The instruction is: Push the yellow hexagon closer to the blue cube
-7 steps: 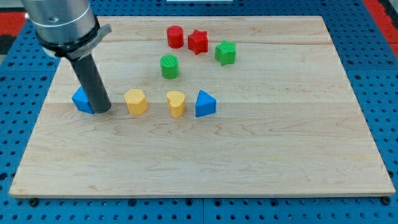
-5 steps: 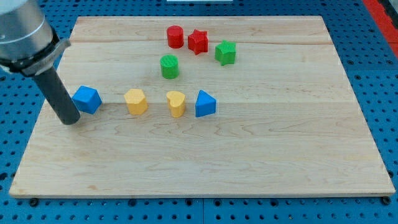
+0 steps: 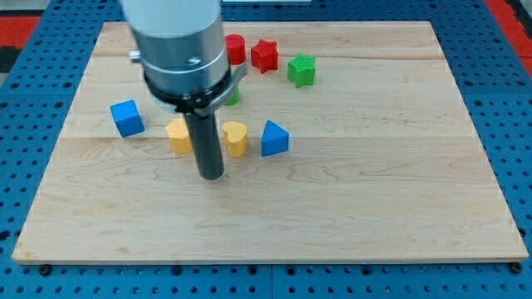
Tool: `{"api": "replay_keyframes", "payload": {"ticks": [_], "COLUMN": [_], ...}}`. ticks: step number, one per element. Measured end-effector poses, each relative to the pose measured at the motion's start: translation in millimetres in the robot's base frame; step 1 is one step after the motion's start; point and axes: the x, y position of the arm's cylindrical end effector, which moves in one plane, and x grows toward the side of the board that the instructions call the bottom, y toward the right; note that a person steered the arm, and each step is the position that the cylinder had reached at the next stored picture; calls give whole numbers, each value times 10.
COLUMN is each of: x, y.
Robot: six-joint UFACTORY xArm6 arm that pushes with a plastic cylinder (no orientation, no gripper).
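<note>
Blue pegboard frames the pale wooden surface [image 3: 349, 208] on which the blocks lie. As for progress, the yellow hexagon [image 3: 178, 134] sits apart from the blue cube [image 3: 126, 117], which lies at its ten o'clock, so the closing push seems not yet made. Judging by this, the arm must work round to the hexagon's three o'clock side (between it and the yellow heart [image 3: 236, 138]). The arm stands nearly upright, its end effector a plain rod that grasps nothing; the tip [image 3: 213, 175] rests at the hexagon's four o'clock, just beside it.
</note>
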Motion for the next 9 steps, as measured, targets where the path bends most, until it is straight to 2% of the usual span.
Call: {"api": "replay_keyframes", "payload": {"ticks": [3,4,5,6,7,8,9], "x": [-454,-454,-574,-752,-759,-734,-299], "y": [-846,-480,-349,-566,-984,-1089,-465]}}
